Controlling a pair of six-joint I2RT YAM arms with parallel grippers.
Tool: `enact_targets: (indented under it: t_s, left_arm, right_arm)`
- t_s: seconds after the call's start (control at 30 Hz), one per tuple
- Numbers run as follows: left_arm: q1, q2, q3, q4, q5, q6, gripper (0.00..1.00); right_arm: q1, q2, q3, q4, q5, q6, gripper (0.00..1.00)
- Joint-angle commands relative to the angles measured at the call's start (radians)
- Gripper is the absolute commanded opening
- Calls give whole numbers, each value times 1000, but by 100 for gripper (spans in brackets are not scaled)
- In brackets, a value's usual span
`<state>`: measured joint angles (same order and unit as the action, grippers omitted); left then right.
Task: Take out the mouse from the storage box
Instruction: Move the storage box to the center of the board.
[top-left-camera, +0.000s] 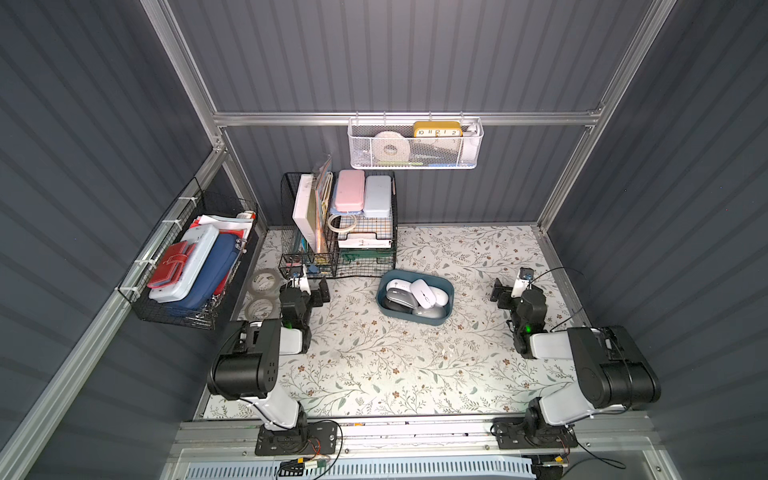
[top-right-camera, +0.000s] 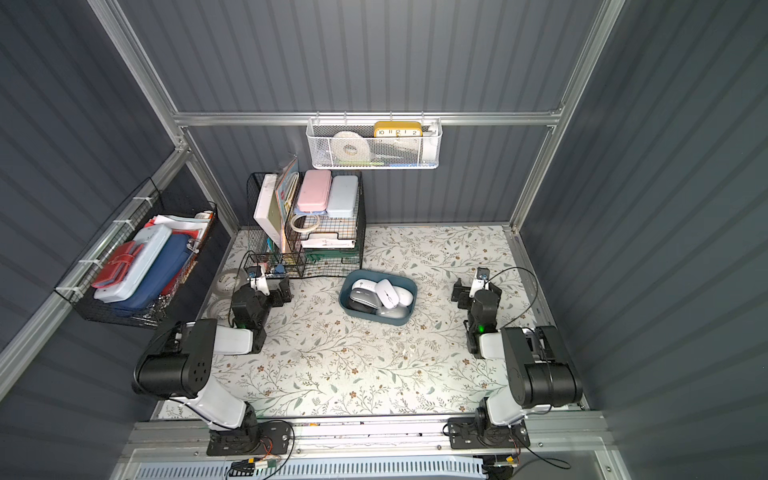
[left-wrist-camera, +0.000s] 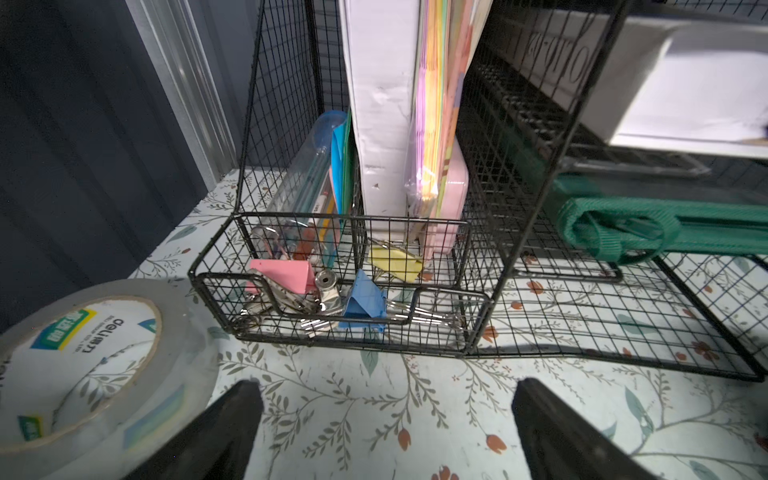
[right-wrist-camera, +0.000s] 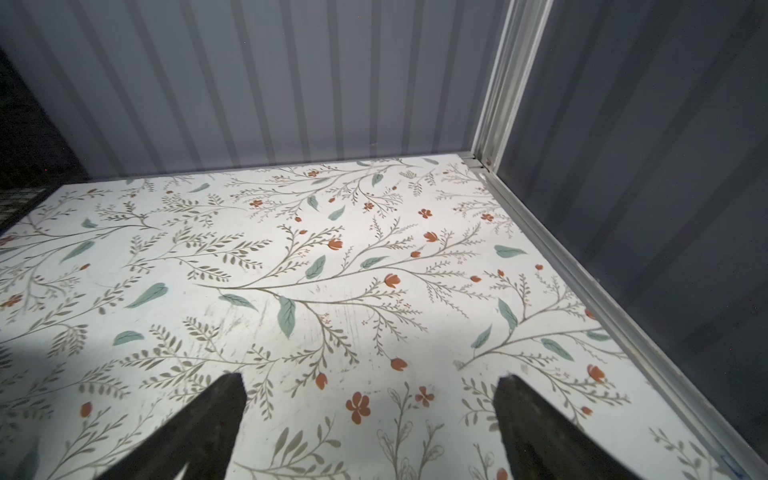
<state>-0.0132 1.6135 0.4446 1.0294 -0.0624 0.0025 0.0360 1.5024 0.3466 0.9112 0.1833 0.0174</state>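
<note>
Since the white mouse (top-left-camera: 422, 293) lies atop other mice (top-left-camera: 395, 298) in the storage box (top-left-camera: 419, 320) mid-way across the counter (top-left-camera: 374, 365), while the left tool (left-wrist-camera: 384, 384) and the right tool (right-wrist-camera: 370, 376) gape empty well aside, a pinch may slip off its rounded shell or shift the box.

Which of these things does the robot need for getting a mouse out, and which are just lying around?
For the job: storage box, the mice in it, left gripper, right gripper (both open, empty).

Just lying about: tape roll, black wire organiser, binder clips, white hanging basket, yellow clock.
</note>
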Motion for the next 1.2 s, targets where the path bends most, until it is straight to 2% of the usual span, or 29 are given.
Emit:
enact_targets:
  t_s: [0.0, 0.17, 0.27, 0.4, 0.47, 0.53, 0.63, 0.7, 0.8, 0.87, 0.97, 1.07, 1.17]
  left_arm:
    - [-5, -126, 4, -134, -17, -7, 99]
    - [-12, -321, 17, -313, -64, -97, 99]
    - [-11, -442, 72, -468, -92, -210, 99]
    - [-12, -542, 212, -728, -72, -372, 99]
    - [-12, -556, 287, -859, -42, -425, 99]
    - [-12, -554, 360, -1001, -30, -498, 99]
    - [-10, -531, 400, -1100, 7, -590, 99]
    - [-10, -500, 409, -1086, 114, -581, 99]
    - [-38, -405, 481, -1104, 279, -490, 99]
    - [-108, -362, 523, -1138, 279, -460, 99]
    - [-218, -317, 554, -1157, 294, -416, 99]
    - [-239, -247, 559, -1153, 369, -441, 99]
    - [-265, -194, 551, -1138, 386, -450, 99]
  right_arm:
    - [40, -130, 8, -121, -12, -57, 99]
    - [131, -281, 34, -234, 54, -133, 99]
    - [166, -422, 80, -378, 35, -78, 99]
    - [165, -578, 225, -748, 11, 131, 99]
    - [164, -628, 276, -884, 93, 268, 99]
    - [156, -678, 304, -1037, 224, 469, 99]
    - [94, -728, 293, -1070, 118, 506, 99]
    - [82, -719, 304, -1103, 76, 524, 99]
    - [85, -641, 377, -1218, -57, 526, 99]
    - [104, -582, 420, -1279, -109, 536, 99]
    - [205, -507, 460, -1315, -72, 539, 99]
    - [317, -436, 481, -1291, -49, 545, 99]
    - [352, -350, 492, -1243, -119, 590, 99]
